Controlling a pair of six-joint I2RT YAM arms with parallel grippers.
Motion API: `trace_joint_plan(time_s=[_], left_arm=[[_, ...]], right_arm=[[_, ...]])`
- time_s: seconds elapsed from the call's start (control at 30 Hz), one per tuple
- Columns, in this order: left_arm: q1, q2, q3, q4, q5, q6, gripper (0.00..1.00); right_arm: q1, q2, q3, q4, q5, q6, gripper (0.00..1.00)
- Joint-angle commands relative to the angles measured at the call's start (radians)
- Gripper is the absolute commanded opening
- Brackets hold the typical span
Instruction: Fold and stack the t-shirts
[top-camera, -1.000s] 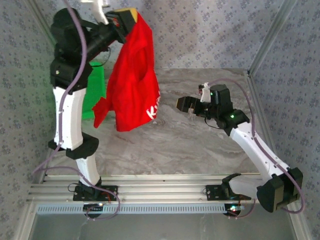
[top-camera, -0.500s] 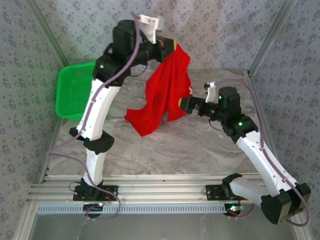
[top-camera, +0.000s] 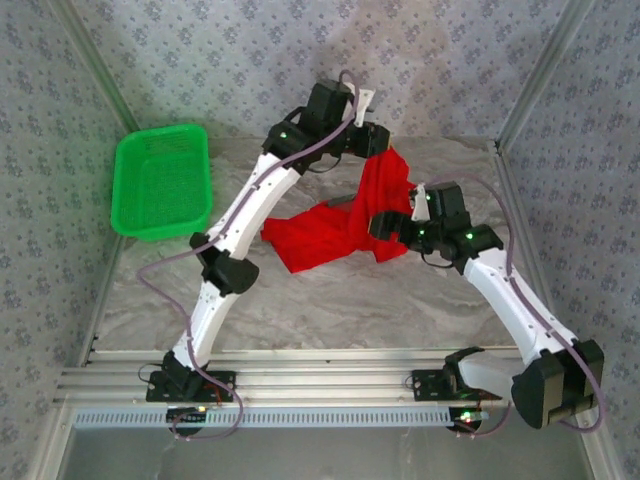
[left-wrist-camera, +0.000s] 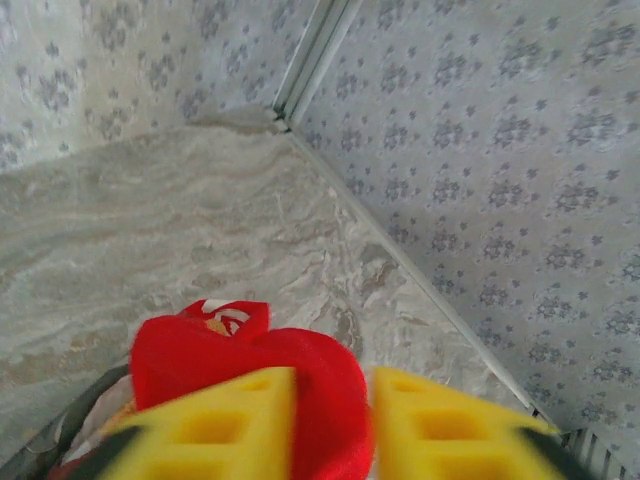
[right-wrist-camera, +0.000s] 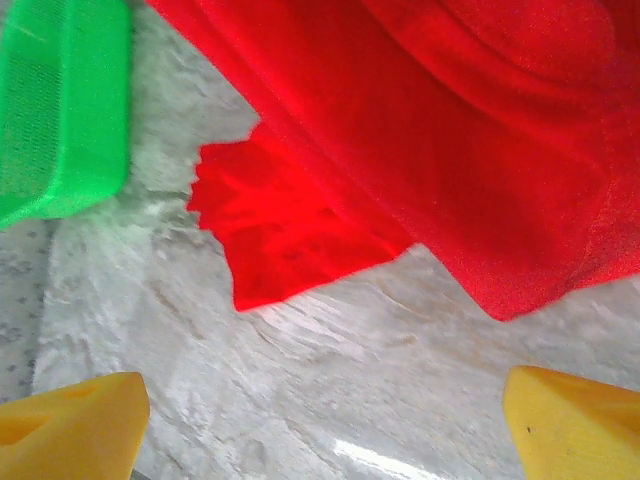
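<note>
The bright red t-shirt (top-camera: 335, 228) is dropping from my opening left gripper (top-camera: 382, 143) at the back of the table, and its lower part trails left onto the marble. In the left wrist view the yellow fingers (left-wrist-camera: 215, 420) are letting go of the red t-shirt (left-wrist-camera: 320, 400), with a bit of its print showing beyond. My right gripper (top-camera: 384, 226) is well above the table beside the falling cloth. Its yellow fingertips (right-wrist-camera: 70, 430) stand wide apart over bare marble, and the t-shirt (right-wrist-camera: 450, 150) spreads just ahead of them.
A green mesh basket (top-camera: 162, 180) lies at the table's far left; its side (right-wrist-camera: 55, 110) also appears in the right wrist view. Patterned walls and metal corner posts (left-wrist-camera: 315, 55) close the table in. Bare marble (top-camera: 350, 300) lies in front of the shirt.
My left arm has swung right and down, carrying the shirt from high over the left side to the back centre, so its hem now rests on the table. The right gripper moved only a little.
</note>
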Motion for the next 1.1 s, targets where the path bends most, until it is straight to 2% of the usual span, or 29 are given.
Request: trace_joint_plan(time_s=[0.0, 0.03, 0.1, 0.17, 0.27, 0.33, 0.37, 0.5, 0.6, 0.7, 0.87, 1.07], left_arm=[[0.054, 0.038, 0.013, 0.030, 0.048, -0.122, 0.58], [0.061, 0.034, 0.020, 0.011, 0.042, -0.125, 0.62], [0.064, -0.002, 0.035, -0.065, -0.013, -0.073, 0.83], [0.065, -0.052, 0.023, -0.158, -0.072, -0.027, 0.91], [0.073, -0.157, -0.082, -0.300, -0.156, 0.009, 0.92], [0.081, -0.273, -0.289, -0.302, -0.192, -0.004, 0.92], [0.091, -0.356, -0.454, -0.252, -0.185, -0.032, 0.92], [0.188, -0.669, -1.169, 0.159, -0.033, -0.276, 0.92], [0.229, -0.762, -1.423, 0.281, -0.042, -0.341, 0.90], [0.227, -0.757, -1.526, 0.321, -0.052, -0.339, 0.90], [0.218, -0.655, -1.551, 0.349, -0.106, -0.323, 0.89], [0.223, -0.548, -1.536, 0.401, -0.163, -0.376, 0.89]], right_arm=[[-0.004, 0.030, -0.030, -0.053, 0.042, -0.046, 0.93], [-0.004, 0.039, -0.037, -0.053, 0.045, -0.050, 0.93], [-0.008, 0.061, -0.045, -0.078, 0.050, -0.052, 0.93], [-0.014, 0.081, -0.051, -0.082, 0.052, -0.062, 0.93], [-0.026, 0.114, -0.053, -0.085, 0.050, -0.077, 0.93], [-0.031, 0.141, -0.050, -0.092, 0.053, -0.084, 0.93], [-0.033, 0.160, -0.044, -0.100, 0.062, -0.092, 0.93], [-0.050, 0.244, -0.022, -0.126, 0.099, -0.121, 0.90], [-0.059, 0.297, -0.015, -0.100, 0.125, -0.138, 0.90], [-0.077, 0.357, 0.010, -0.062, 0.137, -0.148, 0.90], [-0.095, 0.487, 0.105, -0.015, 0.181, -0.165, 0.88], [-0.111, 0.630, 0.241, 0.024, 0.219, -0.156, 0.78]])
